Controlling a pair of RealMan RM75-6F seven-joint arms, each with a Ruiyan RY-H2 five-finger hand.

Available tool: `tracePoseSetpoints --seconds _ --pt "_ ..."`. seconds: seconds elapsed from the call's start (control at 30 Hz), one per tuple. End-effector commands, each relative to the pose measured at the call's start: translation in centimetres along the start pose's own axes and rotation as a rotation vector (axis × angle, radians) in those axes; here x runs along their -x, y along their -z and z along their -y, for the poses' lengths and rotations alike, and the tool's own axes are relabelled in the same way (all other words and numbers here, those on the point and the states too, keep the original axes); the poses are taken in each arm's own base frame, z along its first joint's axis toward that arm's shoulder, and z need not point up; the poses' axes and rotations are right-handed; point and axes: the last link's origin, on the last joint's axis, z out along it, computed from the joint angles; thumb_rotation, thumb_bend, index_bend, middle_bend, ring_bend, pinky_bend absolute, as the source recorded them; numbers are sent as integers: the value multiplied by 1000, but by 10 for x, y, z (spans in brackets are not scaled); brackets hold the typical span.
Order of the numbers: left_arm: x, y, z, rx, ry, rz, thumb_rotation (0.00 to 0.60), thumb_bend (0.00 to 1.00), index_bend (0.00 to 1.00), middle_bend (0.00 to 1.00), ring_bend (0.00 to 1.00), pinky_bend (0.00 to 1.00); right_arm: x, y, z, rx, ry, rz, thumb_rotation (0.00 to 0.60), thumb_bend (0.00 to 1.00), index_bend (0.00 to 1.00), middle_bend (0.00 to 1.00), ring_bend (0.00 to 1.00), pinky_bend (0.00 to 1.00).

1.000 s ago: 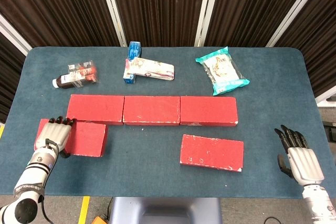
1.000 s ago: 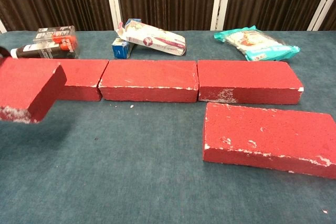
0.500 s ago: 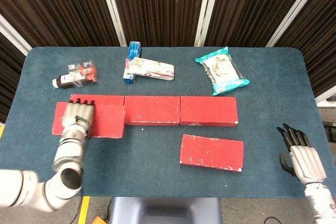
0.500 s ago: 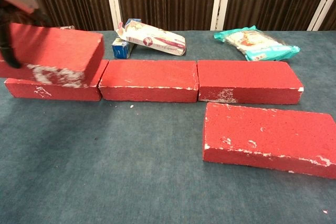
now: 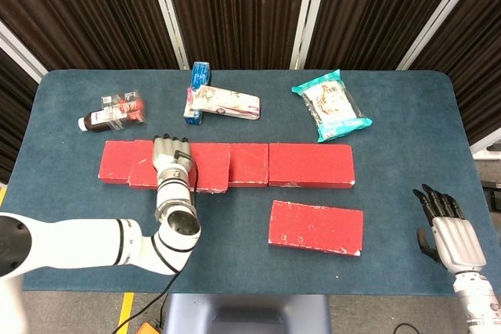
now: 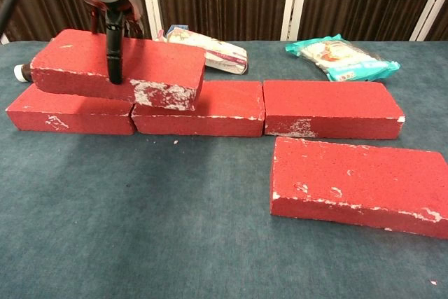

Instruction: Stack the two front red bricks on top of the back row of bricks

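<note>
Three red bricks form the back row [image 5: 309, 165] [image 6: 329, 108]. My left hand [image 5: 171, 160] [image 6: 112, 19] grips another red brick [image 5: 211, 168] [image 6: 161, 71], held over the seam between the left and middle back bricks; whether it touches them I cannot tell. The remaining front red brick [image 5: 315, 227] [image 6: 358, 183] lies flat on the blue table [image 5: 235, 232], right of centre. My right hand [image 5: 448, 228] hovers at the table's front right edge, fingers spread and holding nothing.
Behind the brick row lie a dark bottle with a box [image 5: 113, 111], a white pouch on a blue box [image 5: 221, 102] [image 6: 203, 50] and a teal snack bag [image 5: 332, 105] [image 6: 341, 58]. Dark curtains close off the back.
My left hand has carried its brick up from the front left and rightward, over the back row's left and middle bricks. The right hand has barely moved.
</note>
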Motion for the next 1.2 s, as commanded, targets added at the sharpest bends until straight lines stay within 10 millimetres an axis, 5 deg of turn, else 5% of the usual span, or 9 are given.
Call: tracePoseSetpoints --seconds 0.03,1.2 --pt "-5 -3 -7 17 40 1 600 191 0 127 0 131 1 -1 0 3 3 5 600 649 169 17 0 0" --pt "-3 -37 -33 7 40 -23 600 192 0 118 0 131 -21 7 -11 22 -47 -159 600 648 181 17 0 0"
